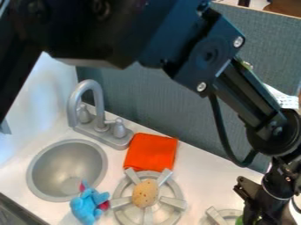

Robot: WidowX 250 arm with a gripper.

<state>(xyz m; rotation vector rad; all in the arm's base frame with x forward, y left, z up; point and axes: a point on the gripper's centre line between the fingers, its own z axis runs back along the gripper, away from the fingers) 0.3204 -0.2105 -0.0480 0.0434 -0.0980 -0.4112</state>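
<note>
well, black two-finger gripper (251,212): near right; cannot tell whether spread or pinching; best eased slowly
partly hidden green thing (239,220): close by, at grey round burner (217,216); best centred before squeezing

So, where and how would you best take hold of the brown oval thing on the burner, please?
I'd come from above and pinch the brown oval thing across its middle: it looks narrower that way than lengthwise, and the gaps between the burner's prongs should leave room beside it.
</note>
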